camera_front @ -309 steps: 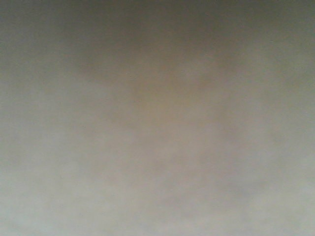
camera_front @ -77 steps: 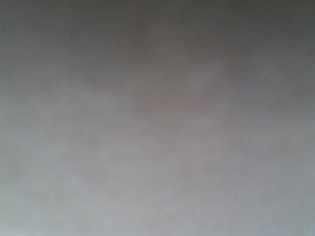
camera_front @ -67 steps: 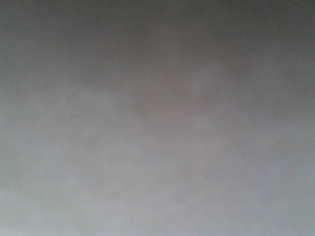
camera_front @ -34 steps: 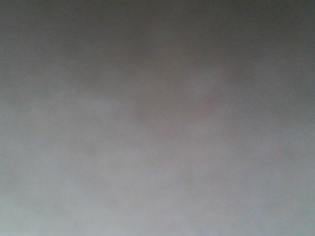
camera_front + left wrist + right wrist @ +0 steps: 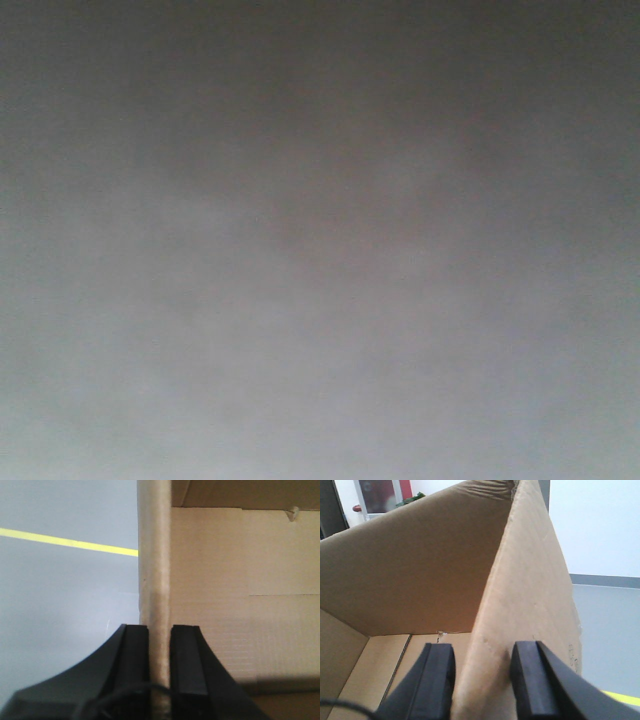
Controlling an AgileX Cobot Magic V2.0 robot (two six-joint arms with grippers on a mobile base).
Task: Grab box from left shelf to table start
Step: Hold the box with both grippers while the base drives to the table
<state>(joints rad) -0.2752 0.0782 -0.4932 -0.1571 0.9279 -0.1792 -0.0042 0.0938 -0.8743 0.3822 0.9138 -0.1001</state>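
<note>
- The front-facing view gives me only a flat grey-brown blur from edge to edge. I cannot make out a single outline in it.
- On the left wrist view, the left gripper (image 5: pixel 160 630) is clamped on a side wall of the box (image 5: pixel 240 570). The 2 black pads press against the brown cardboard from either side with no gap showing.
- That wall runs edge-on straight up the frame, and its top is cut off by the picture. To its right I see the inside of the box, with a fold line and a shadowed strip low down.
- Left of the wall is grey floor (image 5: pixel 60 605) with a yellow line (image 5: pixel 70 542) crossing it. The line passes behind the cardboard.
- On the right wrist view, the right gripper (image 5: pixel 482 650) straddles another wall of the box (image 5: pixel 420 570). The outer pad lies on the outside face, and low in the frame the cardboard fills the space between the 2 pads, so I read it as gripping.
- The box is open on top and held between both grippers. I cannot tell whether its bottom rests on anything, as its underside is hidden in every view.
- Beyond the box are a white wall (image 5: pixel 600 525) and a red shape (image 5: pixel 405 487) at the top left that is too cropped to identify.
</note>
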